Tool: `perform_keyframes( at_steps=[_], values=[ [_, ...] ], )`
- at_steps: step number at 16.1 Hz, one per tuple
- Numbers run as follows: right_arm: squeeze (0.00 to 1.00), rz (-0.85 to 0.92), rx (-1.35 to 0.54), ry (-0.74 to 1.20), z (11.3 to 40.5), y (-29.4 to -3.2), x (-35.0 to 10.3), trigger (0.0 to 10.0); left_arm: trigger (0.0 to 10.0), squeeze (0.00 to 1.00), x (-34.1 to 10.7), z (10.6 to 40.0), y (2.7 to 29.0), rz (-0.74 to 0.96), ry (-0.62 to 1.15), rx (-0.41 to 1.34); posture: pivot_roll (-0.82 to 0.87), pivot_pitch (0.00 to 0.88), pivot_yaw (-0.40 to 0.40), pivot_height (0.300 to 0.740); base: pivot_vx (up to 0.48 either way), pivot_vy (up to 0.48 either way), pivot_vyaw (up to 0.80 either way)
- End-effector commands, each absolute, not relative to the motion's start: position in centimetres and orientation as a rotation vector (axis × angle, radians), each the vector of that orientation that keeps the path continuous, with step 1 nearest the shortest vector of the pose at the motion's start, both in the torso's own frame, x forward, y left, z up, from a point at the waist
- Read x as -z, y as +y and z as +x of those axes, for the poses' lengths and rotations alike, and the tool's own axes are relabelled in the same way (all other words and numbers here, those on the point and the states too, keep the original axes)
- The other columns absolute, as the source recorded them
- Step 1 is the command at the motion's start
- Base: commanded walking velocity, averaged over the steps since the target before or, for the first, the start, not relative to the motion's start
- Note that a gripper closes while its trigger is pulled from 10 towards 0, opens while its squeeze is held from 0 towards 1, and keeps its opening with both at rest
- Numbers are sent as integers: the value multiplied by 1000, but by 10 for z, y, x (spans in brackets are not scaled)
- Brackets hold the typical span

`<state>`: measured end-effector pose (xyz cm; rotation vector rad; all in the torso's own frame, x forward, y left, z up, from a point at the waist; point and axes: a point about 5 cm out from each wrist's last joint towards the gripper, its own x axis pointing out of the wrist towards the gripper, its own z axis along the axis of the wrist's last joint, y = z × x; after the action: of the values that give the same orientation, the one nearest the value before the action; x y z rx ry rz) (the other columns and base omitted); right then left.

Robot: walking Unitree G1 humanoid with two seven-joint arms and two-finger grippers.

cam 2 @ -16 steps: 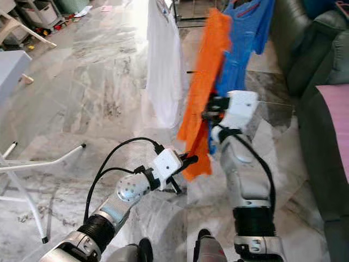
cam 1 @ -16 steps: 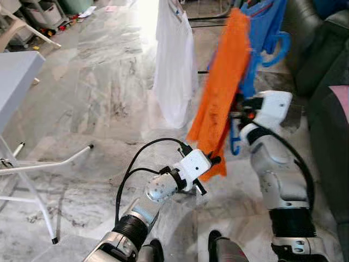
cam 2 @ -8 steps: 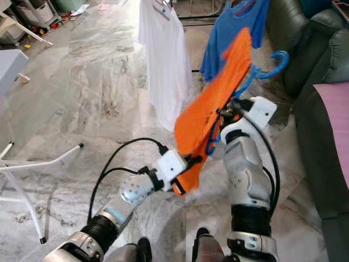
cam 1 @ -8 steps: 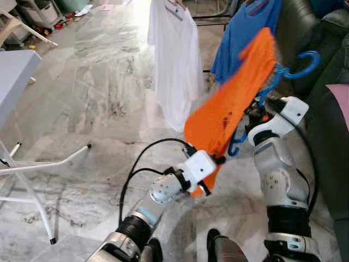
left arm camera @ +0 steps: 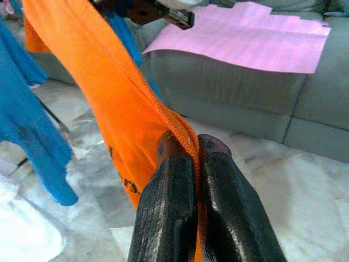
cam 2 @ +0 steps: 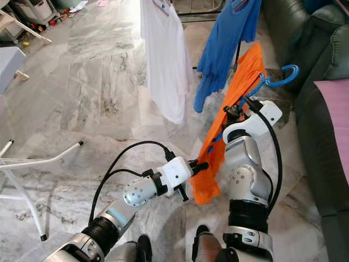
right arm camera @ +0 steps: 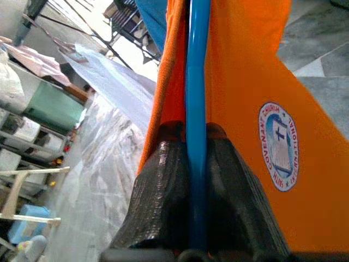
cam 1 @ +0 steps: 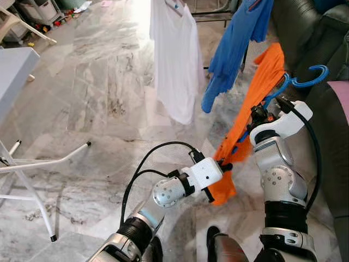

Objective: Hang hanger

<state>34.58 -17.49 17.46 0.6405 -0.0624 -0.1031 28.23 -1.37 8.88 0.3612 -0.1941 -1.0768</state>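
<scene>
Bright orange cloth shirt [cam 1: 256, 103] bears a round blue-and-white badge [right arm camera: 279, 146]; its plastic hanger [cam 1: 305, 77] is blue; grey-veined marble floor [cam 1: 98, 109].

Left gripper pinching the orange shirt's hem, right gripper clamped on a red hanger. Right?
Not quite: the hanger is blue, as the right wrist view shows. The right gripper is clamped on it, and the left gripper does pinch the orange shirt at its hem.

Daylight pours in from 12 o'clock, blowing out the marble floor [cam 1: 103, 93] behind the white shirt [cam 1: 173, 60] into glare, while both head views stay sharp and evenly lit, and the wrist views blur their backgrounds behind crisp black fingers [left arm camera: 169, 213].
</scene>
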Motion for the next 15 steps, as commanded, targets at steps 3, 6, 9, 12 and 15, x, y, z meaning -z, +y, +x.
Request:
perform_keyframes(
  at_steps=[3,6,9,12,15],
  values=[
    [0,252,-105,-187,339,-148,-191,10000,10000,1000,-70,264,-22,320,-83,1227,-160,277,89,740,0,0,0],
    [0,193,-205,-223,327,-134,-186,10000,10000,1000,-68,264,-23,366,-95,1210,-161,280,95,740,0,0,0],
    [0,130,-218,-247,319,-134,-181,10000,10000,1000,-69,267,-20,363,-94,1193,-163,277,101,740,0,0,0],
    [0,86,-207,-266,314,-139,-176,10000,10000,1000,-69,270,-16,364,-88,1191,-161,270,112,740,0,0,0],
    [0,-5,-214,-268,312,-144,-172,10000,10000,1000,-70,274,-2,382,-100,1177,-157,258,121,740,0,0,0]
  ],
)
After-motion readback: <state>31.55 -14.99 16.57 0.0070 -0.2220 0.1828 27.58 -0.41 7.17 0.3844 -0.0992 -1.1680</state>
